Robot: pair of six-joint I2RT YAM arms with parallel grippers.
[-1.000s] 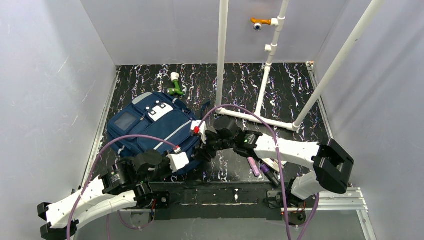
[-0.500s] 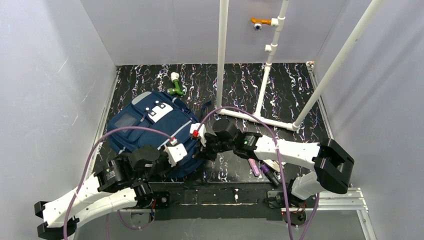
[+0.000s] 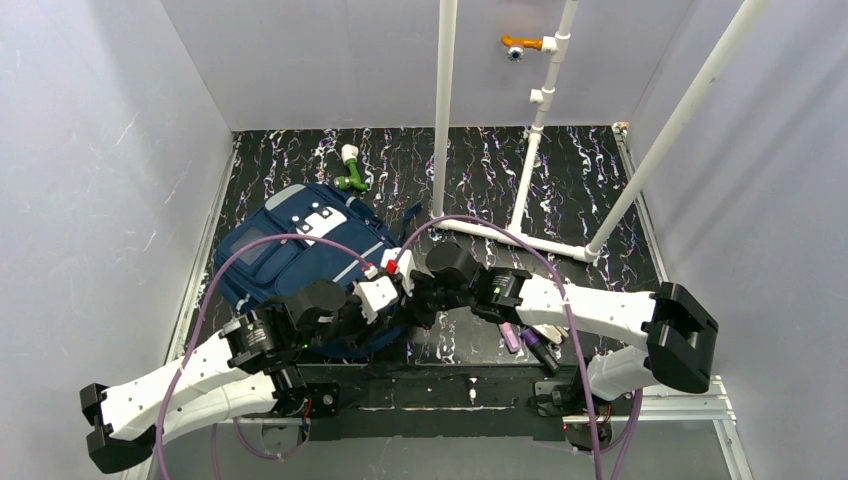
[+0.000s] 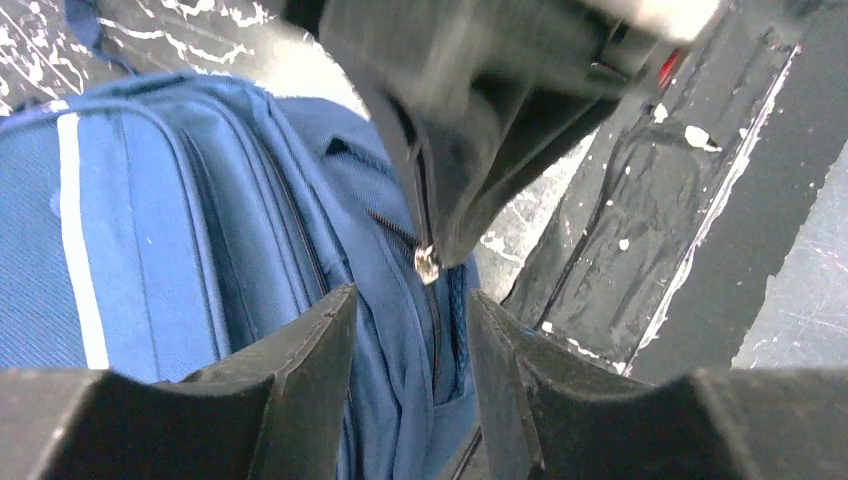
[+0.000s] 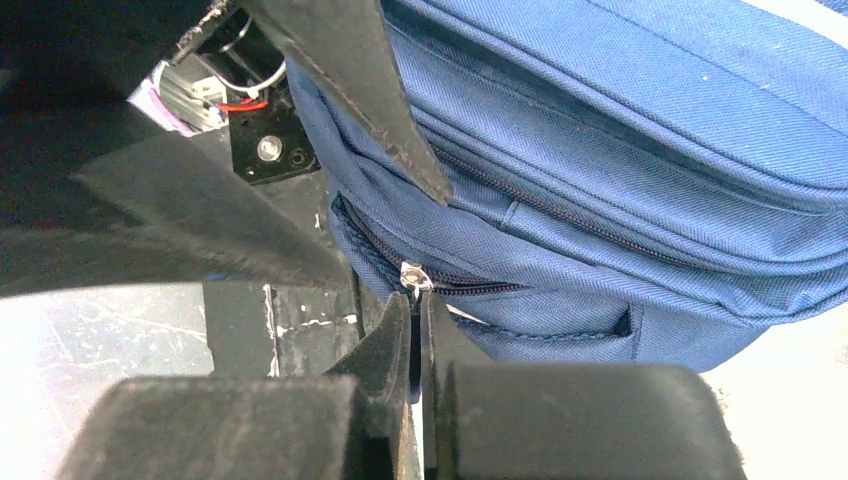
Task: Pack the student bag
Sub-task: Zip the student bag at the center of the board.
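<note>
The student bag (image 3: 300, 255), navy blue with grey stripes, lies on the left of the table. Both grippers meet at its near right corner. My right gripper (image 5: 415, 300) is shut on the metal zipper pull (image 5: 413, 275) of the bag (image 5: 620, 150), and shows from above as the right gripper (image 3: 413, 296). My left gripper (image 4: 410, 345) stands open just beside it, a fold of the bag's fabric (image 4: 385, 330) and the zipper line between its jaws. In the left wrist view the zipper pull (image 4: 428, 262) hangs from the right gripper's dark fingers (image 4: 470, 180). From above the left gripper (image 3: 392, 303) is partly hidden.
A green and white object (image 3: 350, 170) lies behind the bag. A white pipe frame (image 3: 520, 238) stands mid-table. Pink and purple markers (image 3: 510, 335) lie under the right arm near the front edge. The black front rail (image 3: 450, 385) runs right below the grippers.
The right gripper has closed onto the zipper pull. The left gripper has opened and moved right along the bag to its near corner. The bag shifted slightly.
</note>
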